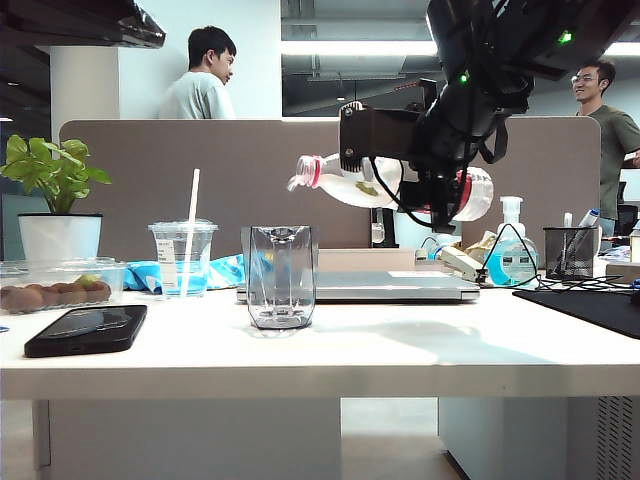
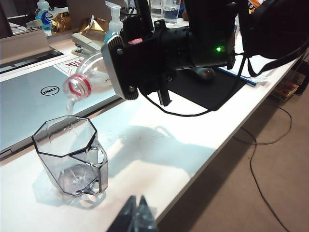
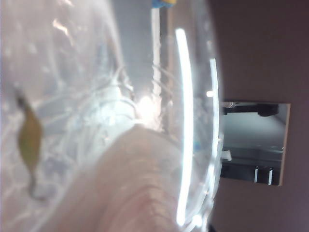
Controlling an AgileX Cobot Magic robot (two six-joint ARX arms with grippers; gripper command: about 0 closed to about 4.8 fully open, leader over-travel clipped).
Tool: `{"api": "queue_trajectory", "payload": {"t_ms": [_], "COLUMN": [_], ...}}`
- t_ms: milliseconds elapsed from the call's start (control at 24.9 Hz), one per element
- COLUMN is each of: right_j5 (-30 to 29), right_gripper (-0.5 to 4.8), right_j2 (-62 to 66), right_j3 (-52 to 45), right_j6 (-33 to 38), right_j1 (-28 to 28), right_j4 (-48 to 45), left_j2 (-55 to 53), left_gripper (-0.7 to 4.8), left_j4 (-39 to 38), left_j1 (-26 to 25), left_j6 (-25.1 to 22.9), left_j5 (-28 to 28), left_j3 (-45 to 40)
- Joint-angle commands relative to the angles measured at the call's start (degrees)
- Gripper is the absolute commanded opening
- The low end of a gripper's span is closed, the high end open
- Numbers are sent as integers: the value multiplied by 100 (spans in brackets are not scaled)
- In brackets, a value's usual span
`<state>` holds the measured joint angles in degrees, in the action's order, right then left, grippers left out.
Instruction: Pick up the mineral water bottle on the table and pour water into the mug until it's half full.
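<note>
Right gripper [image 1: 440, 185] is clamped round the body of the mineral water bottle [image 1: 345, 180], holding it nearly horizontal in the air above the table [image 1: 330, 350]. The open neck with the red ring points toward the mug [image 1: 280, 277] and sits higher than its rim. The mug stands upright on the table, just in front of the closed laptop [image 1: 360, 287].

In the left wrist view the bottle mouth [image 2: 78, 87] is above the mug's [image 2: 72, 157] far rim, and a thin trickle of water [image 2: 69, 107] seems to be leaving it. The mug looks nearly empty, a film at the base at most. My read: the pour is only just starting.

Left gripper [image 2: 135, 217]: only the finger tips show, low and on the near side of the mug. The tips look close together, but I cannot tell the state for sure. It holds nothing.

Risks:
- The mouth sits over the rim on the laptop side, not over the centre. A weak stream clinging to the neck could dribble outside the mug onto the laptop.
- More tilt means a sudden glug, splash and overshoot past half full.
- The bottle wall is thin, so a harder squeeze would spurt water.
- Clear water in clear glass makes the level hard to judge.
</note>
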<state>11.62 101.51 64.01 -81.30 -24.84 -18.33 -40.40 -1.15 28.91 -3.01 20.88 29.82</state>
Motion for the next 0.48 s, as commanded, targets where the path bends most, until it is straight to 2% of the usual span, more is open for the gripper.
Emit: {"api": "queue_trajectory", "payload": {"t_ms": [40,483], "right_j5": [35,426], "right_gripper": [243,243], "right_j2": [-57,-57], "right_j3": [57,57], "right_j6": [-470,-483], "right_j1": [-11,-9], "right_j4": [-251,-271], "left_j2": [9,9], "left_gripper": [-4,-4], "left_j4": [37,37], "left_j1": [0,0], "left_j6": [0,0], "left_j5": [11,11], "left_j3": [15,15]}}
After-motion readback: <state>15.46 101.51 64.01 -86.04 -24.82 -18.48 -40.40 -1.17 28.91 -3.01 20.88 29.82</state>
